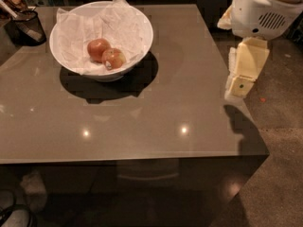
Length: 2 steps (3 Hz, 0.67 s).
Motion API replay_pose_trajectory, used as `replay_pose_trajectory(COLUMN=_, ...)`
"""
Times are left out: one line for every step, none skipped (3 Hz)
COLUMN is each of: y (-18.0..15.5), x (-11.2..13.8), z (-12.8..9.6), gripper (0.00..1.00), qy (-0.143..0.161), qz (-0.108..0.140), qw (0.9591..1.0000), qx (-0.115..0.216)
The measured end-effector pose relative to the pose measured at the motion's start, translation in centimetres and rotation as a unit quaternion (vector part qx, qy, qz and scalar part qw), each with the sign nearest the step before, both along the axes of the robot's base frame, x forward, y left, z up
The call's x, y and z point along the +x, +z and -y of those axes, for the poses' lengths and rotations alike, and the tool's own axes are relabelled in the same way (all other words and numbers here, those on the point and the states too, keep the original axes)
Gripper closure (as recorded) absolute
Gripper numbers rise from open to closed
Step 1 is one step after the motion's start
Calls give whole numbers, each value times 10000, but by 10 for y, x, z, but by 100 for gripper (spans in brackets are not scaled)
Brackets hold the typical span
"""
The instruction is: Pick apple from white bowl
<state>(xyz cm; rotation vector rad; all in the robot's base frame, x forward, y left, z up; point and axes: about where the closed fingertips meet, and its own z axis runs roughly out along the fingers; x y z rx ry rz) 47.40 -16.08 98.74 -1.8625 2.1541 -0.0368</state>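
The white bowl (140,40), wide and lined with crumpled white paper, stands at the far left of the grey-brown table (156,112). Two apples lie in it, touching. The apple (114,58) with a yellowish patch and a small pale sticker is the nearer right one. An evenly red apple (97,49) lies behind it to the left. My gripper (240,82) hangs point-down from the white arm (262,8) at the table's right edge, far right of the bowl and above table level. It holds nothing that I can see.
A dark mesh cup (26,27) with utensils stands at the table's far left corner, beside the bowl. The table's front edge runs across the lower part of the view, and its right edge lies just under the gripper. Dark speckled floor (279,141) lies to the right.
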Motion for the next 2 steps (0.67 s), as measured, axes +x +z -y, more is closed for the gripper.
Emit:
replay_pose_trajectory(y=3, x=3, z=-2, gripper=0, qy=-16, qz=99, qw=9999, qx=34)
replay_pose_trajectory(y=3, x=7, z=-11, gripper=0, qy=25, qz=111, qw=9997, qx=218)
